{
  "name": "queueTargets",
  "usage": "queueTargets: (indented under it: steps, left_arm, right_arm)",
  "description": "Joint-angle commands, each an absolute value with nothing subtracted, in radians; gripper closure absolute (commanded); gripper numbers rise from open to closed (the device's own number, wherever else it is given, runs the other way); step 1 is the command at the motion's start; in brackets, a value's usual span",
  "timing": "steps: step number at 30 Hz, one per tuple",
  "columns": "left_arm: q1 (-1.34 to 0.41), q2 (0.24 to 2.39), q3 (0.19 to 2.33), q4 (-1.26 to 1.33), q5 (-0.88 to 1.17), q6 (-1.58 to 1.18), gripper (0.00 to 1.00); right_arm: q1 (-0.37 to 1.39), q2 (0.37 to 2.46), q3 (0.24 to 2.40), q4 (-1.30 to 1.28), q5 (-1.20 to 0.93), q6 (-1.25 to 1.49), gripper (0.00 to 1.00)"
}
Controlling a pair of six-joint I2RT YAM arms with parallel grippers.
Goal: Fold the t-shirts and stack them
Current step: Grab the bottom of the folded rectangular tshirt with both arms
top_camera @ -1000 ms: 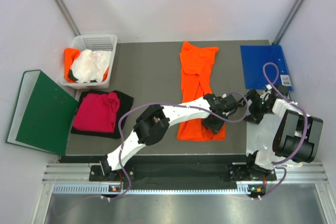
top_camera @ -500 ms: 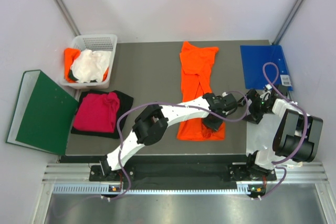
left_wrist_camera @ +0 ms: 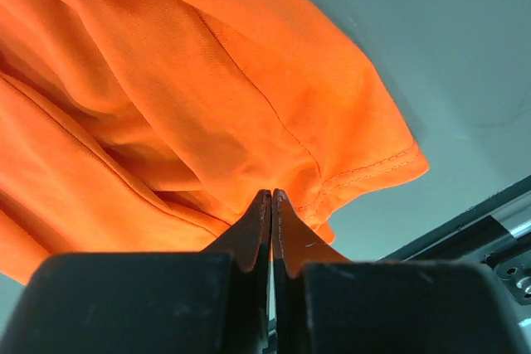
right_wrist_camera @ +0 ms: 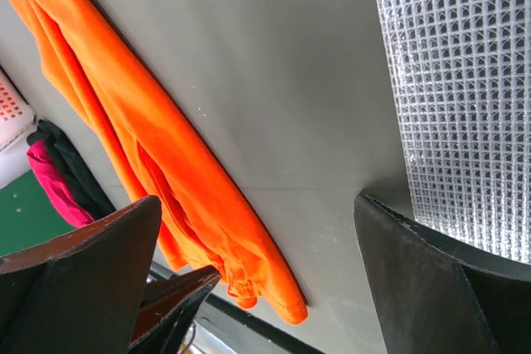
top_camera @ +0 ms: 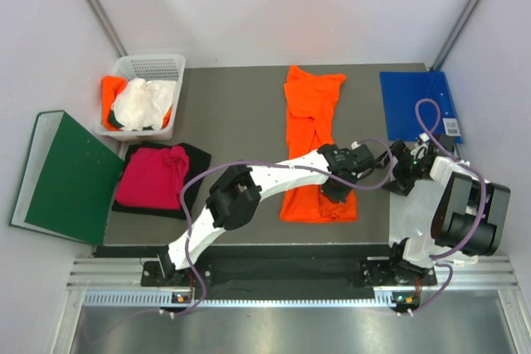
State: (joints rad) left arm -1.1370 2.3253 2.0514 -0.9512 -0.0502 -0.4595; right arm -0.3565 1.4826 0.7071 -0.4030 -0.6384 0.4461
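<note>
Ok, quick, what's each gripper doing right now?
Left gripper: closed, empty, just above the orange t-shirt.
Right gripper: open, holding nothing.

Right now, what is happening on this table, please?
The left gripper is shut, empty, over the near part of the orange t-shirt, which lies lengthwise and partly folded in the middle of the table. The right gripper hangs open beside it, holding nothing. At the left, a pink t-shirt lies folded on a black t-shirt. A white t-shirt waits in the basket.
</note>
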Motion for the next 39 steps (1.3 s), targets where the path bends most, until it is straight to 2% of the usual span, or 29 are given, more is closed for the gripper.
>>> queueTargets:
  steps: [1,14,16,17,18,19,20,21,23,31,39]
  left_arm:
    - [-1.132,2.25,2.039,-0.936,-0.066,-0.462,1.0]
    - [-1.16,2.218,2.049,-0.976,-0.057,-0.379,1.0]
    - [-1.17,2.223,2.051,-0.986,-0.057,-0.351,0.95]
    - [-1.184,2.223,2.052,-0.994,-0.06,-0.342,0.9]
    - [-1.192,2.224,2.051,-0.997,-0.061,-0.334,0.64]
    - [-1.198,2.227,2.051,-0.999,-0.064,-0.315,0.48]
    - [-1.218,2.229,2.051,-1.005,-0.078,-0.305,0.36]
    - [-1.23,2.227,2.052,-1.006,-0.086,-0.295,0.13]
    - [-1.264,2.233,2.051,-1.006,-0.118,-0.267,0.02]
    - [-1.312,2.278,2.054,-0.993,-0.207,-0.244,0.01]
    - [-1.312,2.345,2.125,-0.974,-0.327,-0.222,0.07]
  right_arm:
    - [-0.368,1.496,0.698,-0.376,-0.635,0.437,0.0]
    - [-0.368,1.508,0.709,-0.387,-0.621,0.42,0.0]
    - [-0.368,1.512,0.712,-0.385,-0.618,0.422,0.0]
    - [-0.37,1.519,0.718,-0.385,-0.618,0.425,0.0]
    - [-0.368,1.52,0.721,-0.385,-0.617,0.425,0.01]
    - [-0.371,1.522,0.726,-0.385,-0.615,0.425,0.0]
    - [-0.371,1.528,0.735,-0.387,-0.615,0.426,0.0]
    - [-0.373,1.529,0.739,-0.387,-0.612,0.426,0.0]
    - [-0.382,1.54,0.749,-0.387,-0.609,0.426,0.0]
    - [-0.42,1.571,0.776,-0.385,-0.611,0.428,0.0]
    - [-0.439,1.577,0.761,-0.383,-0.617,0.413,0.0]
